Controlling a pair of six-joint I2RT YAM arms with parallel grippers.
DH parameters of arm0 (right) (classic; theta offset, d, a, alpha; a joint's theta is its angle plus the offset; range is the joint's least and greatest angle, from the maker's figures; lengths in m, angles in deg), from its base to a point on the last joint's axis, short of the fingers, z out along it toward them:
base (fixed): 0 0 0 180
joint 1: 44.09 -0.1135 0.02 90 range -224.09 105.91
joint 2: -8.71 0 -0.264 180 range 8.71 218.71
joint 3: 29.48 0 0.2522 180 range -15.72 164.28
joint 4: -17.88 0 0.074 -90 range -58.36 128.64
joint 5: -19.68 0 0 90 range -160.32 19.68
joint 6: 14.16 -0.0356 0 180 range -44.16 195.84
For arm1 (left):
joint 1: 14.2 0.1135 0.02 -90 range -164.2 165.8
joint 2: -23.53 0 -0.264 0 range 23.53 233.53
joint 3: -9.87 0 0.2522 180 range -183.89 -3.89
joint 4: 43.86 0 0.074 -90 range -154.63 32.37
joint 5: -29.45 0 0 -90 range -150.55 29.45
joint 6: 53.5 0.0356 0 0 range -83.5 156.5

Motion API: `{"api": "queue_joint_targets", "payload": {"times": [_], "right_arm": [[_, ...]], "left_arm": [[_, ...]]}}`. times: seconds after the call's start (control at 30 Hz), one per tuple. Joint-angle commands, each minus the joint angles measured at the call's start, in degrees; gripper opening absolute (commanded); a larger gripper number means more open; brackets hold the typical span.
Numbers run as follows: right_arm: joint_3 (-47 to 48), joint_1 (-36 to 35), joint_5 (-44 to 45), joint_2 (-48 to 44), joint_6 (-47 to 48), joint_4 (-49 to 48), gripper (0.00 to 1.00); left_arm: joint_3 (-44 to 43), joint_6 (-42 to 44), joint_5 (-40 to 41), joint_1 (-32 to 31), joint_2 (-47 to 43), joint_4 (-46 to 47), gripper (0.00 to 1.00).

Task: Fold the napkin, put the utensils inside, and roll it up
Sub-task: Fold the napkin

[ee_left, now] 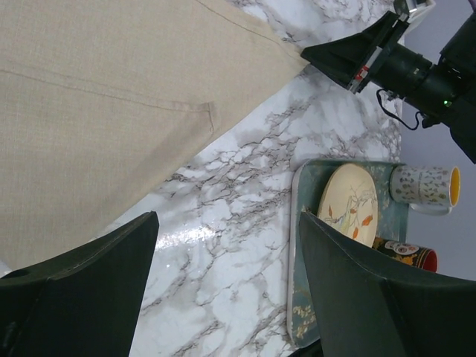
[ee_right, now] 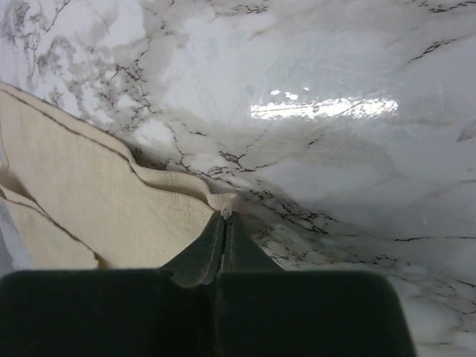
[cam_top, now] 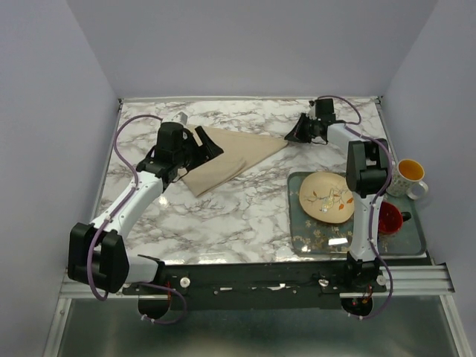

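The tan napkin [cam_top: 230, 160] lies on the marble table, folded into a triangle whose tip points right. My right gripper [cam_top: 294, 135] is shut on that tip; in the right wrist view the corner of the napkin [ee_right: 89, 201] is pinched between the closed fingertips of my right gripper [ee_right: 225, 214], low over the table. My left gripper [cam_top: 208, 149] is open and empty over the napkin's left part. In the left wrist view my left gripper [ee_left: 227, 223] hangs above bare marble beside the napkin [ee_left: 97, 97], with the right gripper [ee_left: 335, 56] beyond. No orange utensil is in view.
A green tray [cam_top: 312, 238] at the right front holds a round patterned plate [cam_top: 326, 195] and a red mug [cam_top: 388, 218]. A white mug with a yellow inside [cam_top: 407, 177] stands at the tray's far right. Walls close in the table on three sides.
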Motion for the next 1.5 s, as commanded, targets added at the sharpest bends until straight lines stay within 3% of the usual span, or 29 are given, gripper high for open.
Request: {"api": "queue_joint_targets", "payload": {"times": [0.0, 0.13, 0.57, 1.07, 1.47], "right_arm": [[-1.1, -0.6, -4.6, -7.4, 0.8, -1.4, 0.01], [-5.6, -3.6, -5.8, -13.8, -1.6, -3.5, 0.01], [-14.0, -17.7, -5.8, -26.0, -2.9, -6.5, 0.01], [-9.6, -28.7, -2.1, -22.7, -7.0, -6.4, 0.01], [-5.6, -34.4, -0.2, -16.6, -9.0, -6.5, 0.01]], "left_arm": [[3.9, -2.9, 3.0, 1.5, -2.5, -0.4, 0.84], [8.3, -6.1, 7.9, 3.6, -5.8, 1.1, 0.83], [14.6, -6.2, 9.9, 10.1, -9.0, -1.7, 0.83], [16.5, -5.7, 14.9, 12.4, -10.7, -6.7, 0.85], [21.4, -7.5, 13.7, 13.3, -9.0, -2.0, 0.84]]}}
